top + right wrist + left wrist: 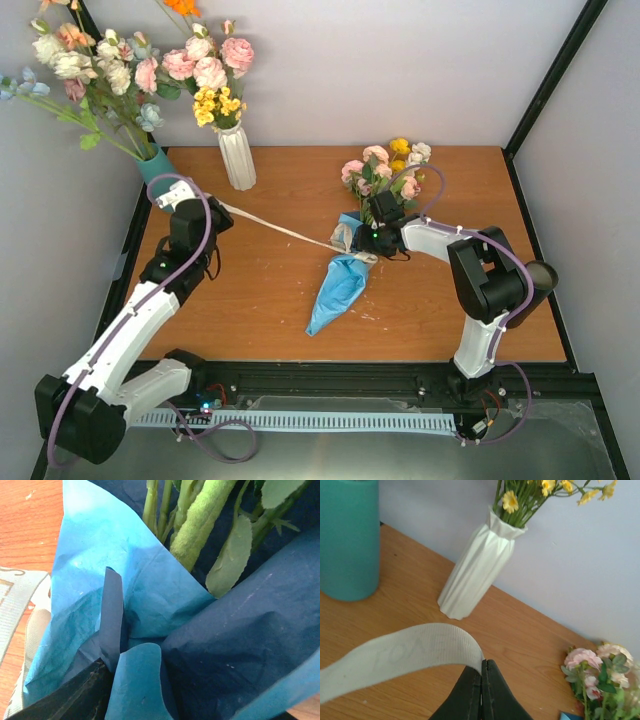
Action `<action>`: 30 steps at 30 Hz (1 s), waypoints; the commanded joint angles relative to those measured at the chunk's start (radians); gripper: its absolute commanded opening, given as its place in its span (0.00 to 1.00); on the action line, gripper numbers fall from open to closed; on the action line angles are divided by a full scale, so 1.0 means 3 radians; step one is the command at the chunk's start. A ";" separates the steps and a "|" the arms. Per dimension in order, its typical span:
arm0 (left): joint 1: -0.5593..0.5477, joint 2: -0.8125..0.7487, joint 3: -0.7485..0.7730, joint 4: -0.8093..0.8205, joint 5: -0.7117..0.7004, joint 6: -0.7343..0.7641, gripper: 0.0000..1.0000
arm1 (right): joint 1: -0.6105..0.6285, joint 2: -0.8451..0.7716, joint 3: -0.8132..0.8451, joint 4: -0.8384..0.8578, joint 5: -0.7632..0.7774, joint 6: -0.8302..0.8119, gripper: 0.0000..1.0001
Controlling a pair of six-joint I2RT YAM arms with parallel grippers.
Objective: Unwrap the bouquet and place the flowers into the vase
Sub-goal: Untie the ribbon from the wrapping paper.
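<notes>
Teal cylindrical vase [155, 167]: I see it upright in the upper left of the overhead frame, at the back corner of the wooden table [270, 300].
Left gripper [214, 206]: it sits left of centre, just in front of the teal vase. In its wrist view the jaws are pressed fully together, pinching the end of the ribbon.
White ribbed vase [237, 157]: it stands upright at the back edge, right of the teal vase, with pink and yellow blooms in it.
Flat beige woven ribbon [280, 229]: it runs in a straight line from the left gripper, down and right to the bouquet's neck.
Bouquet [362, 225]: it lies at frame centre. Its crinkled blue paper [338, 288] trails toward the lower left.
Flowers [385, 165]: the pink, cream and yellow blooms point toward the upper right, and their green stems are still inside the paper.
Right gripper [368, 241]: it is over the bouquet's neck, with the paper crowding its jaws. Only one finger [75, 695] shows, so I cannot tell whether it has a grip.
</notes>
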 commanded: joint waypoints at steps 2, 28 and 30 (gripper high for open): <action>0.0091 -0.0009 0.0262 -0.0083 -0.0270 0.0381 0.00 | -0.0048 0.0106 -0.0091 -0.0164 0.0154 -0.0062 0.53; -0.0432 0.1209 -0.0043 0.0072 0.1871 -0.1105 0.96 | -0.0050 -0.0036 -0.0336 0.0164 0.0128 -0.0159 0.54; -0.0470 0.1463 0.0067 0.0226 0.2008 -0.1022 0.95 | -0.0050 -0.0053 -0.0355 0.0190 0.0119 -0.0163 0.54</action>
